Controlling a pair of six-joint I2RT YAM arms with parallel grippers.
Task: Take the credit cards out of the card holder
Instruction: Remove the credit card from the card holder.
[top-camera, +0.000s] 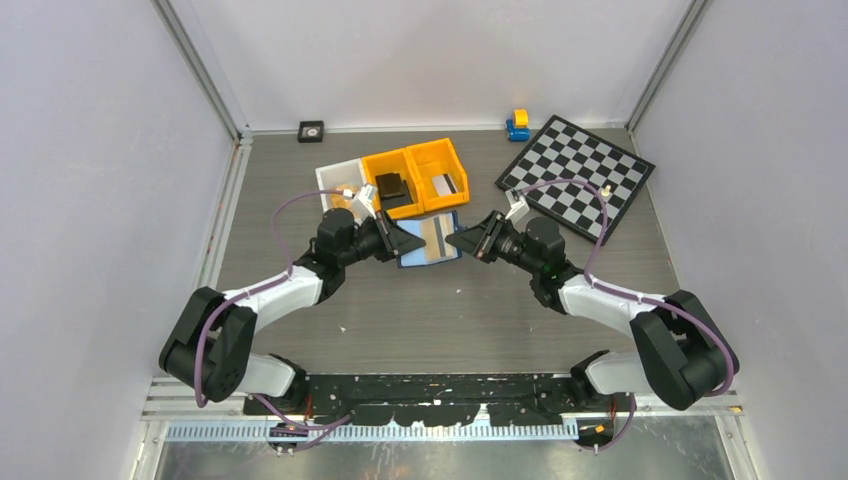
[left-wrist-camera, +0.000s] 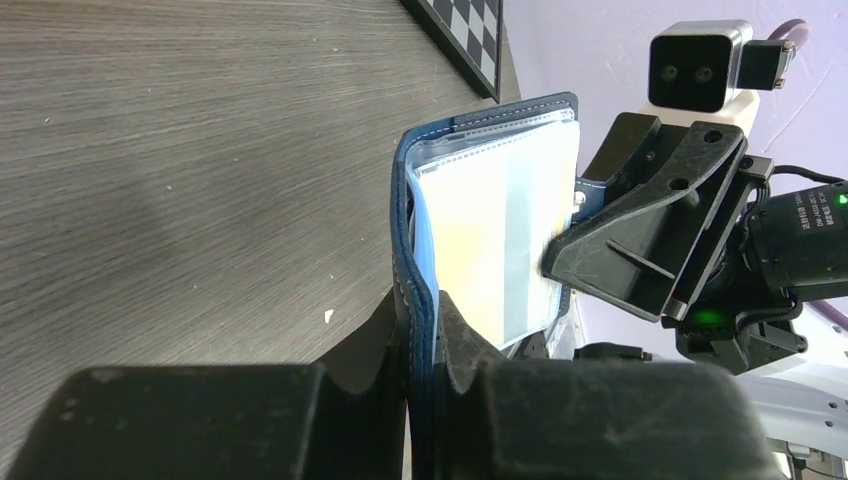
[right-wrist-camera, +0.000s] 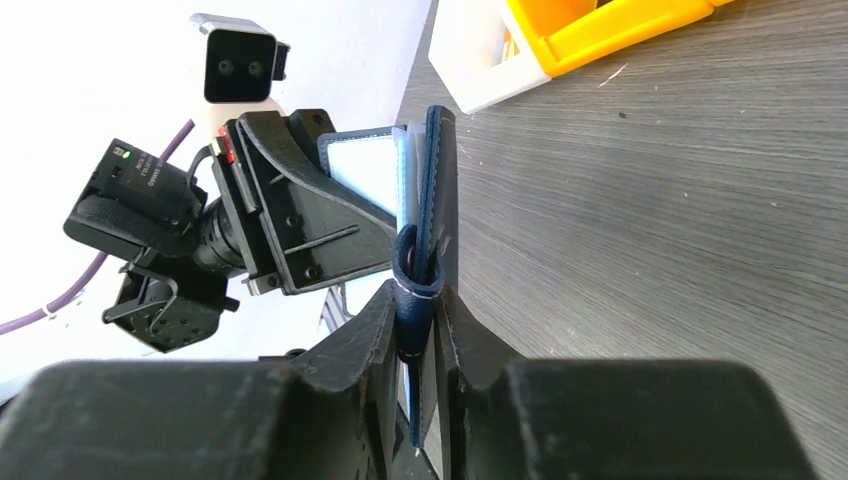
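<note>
The navy card holder (top-camera: 432, 242) is held open above the grey worktop (top-camera: 400, 320), just in front of the orange bins (top-camera: 415, 172), and is stretched between the two arms. One cover edge is clamped by the closed left gripper (left-wrist-camera: 422, 322), and the opposite navy flap is pinched by the right gripper (right-wrist-camera: 416, 312). A tan credit card (left-wrist-camera: 470, 255) is seen tucked inside a clear inner pocket.

Bright, even overhead light is given; shadows on the table (top-camera: 400, 320) are soft. In wrist views, backgrounds are overexposed but the card holder's navy cover is clearly visible.
</note>
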